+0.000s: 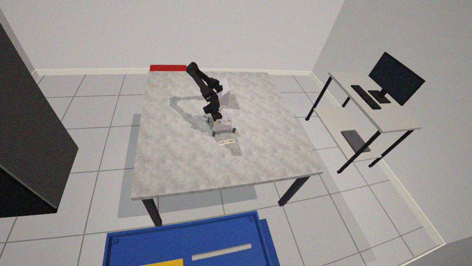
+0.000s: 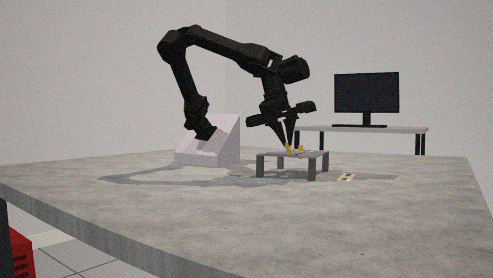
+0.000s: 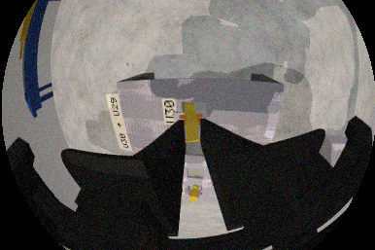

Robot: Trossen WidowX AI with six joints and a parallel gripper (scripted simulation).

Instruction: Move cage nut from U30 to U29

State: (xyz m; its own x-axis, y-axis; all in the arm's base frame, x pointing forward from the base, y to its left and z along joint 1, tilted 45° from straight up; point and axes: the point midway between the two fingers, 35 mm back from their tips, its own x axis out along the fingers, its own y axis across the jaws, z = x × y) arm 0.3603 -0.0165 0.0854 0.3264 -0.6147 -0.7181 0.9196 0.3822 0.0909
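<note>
The rail plate [image 1: 222,128] [image 2: 269,153] [image 3: 238,96] stands on short legs. My gripper [image 1: 215,120] [image 2: 287,144] [image 3: 191,125] is shut on a yellow cage nut [image 2: 288,149] [image 3: 192,130] at the plate's top. This nut leans in the exterior view, and its lower end reaches about the plate's level. In the wrist view it is beside the U30 label [image 3: 171,112]. The other yellow nut [image 1: 229,120] [image 2: 300,147] [image 3: 194,192] sits apart from it, farther along the plate. The held nut's wings and its exact seating, and hole U29, cannot be made out.
A card [image 1: 226,141] [image 2: 344,176] [image 3: 119,124] reading U30 to U29 lies on the table [image 1: 173,165] [image 2: 181,216] beside the plate. A pale sloped block [image 1: 225,92] [image 2: 229,147] stands behind the plate, near the arm. A monitor [image 1: 396,78] [image 2: 366,92] stands on a separate desk.
</note>
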